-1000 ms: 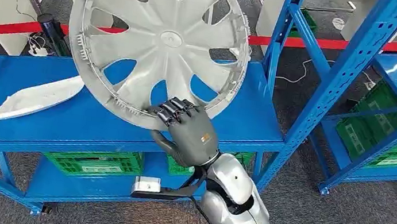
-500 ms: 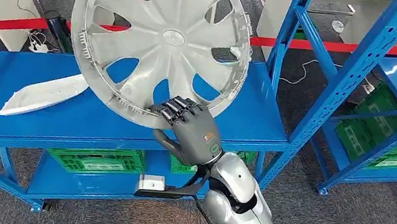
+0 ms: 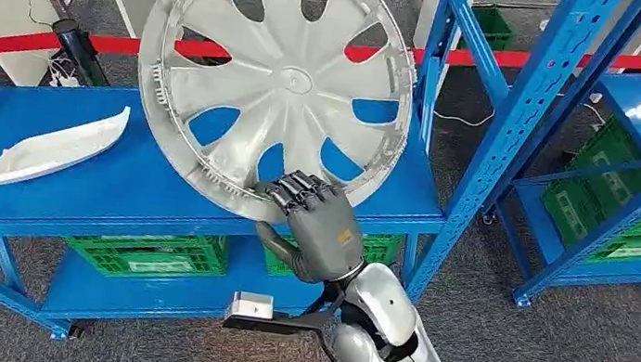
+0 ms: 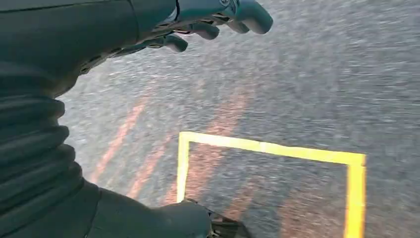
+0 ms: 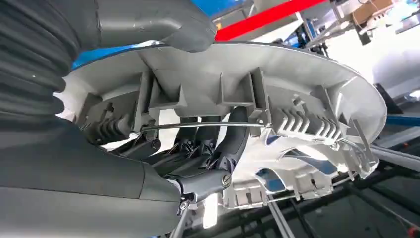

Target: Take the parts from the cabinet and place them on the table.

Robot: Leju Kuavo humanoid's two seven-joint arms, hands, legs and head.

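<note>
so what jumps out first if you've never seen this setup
A big silver hubcap, held up on edge above the blue shelf by the right hand, whose fingers grip its lower rim. Next, a white part lying at the shelf's left end, with green crates underneath.

The wheel cover (image 3: 278, 82) is running off the head view's top edge, and its lower rim is hiding behind the right hand (image 3: 315, 227). In the right wrist view, the fingers (image 5: 233, 139) are disappearing behind the cover's ribs. The left wrist view's floor (image 4: 297, 89) is blurring, and the left hand (image 4: 208, 20) is being cut by the picture's edge.
</note>
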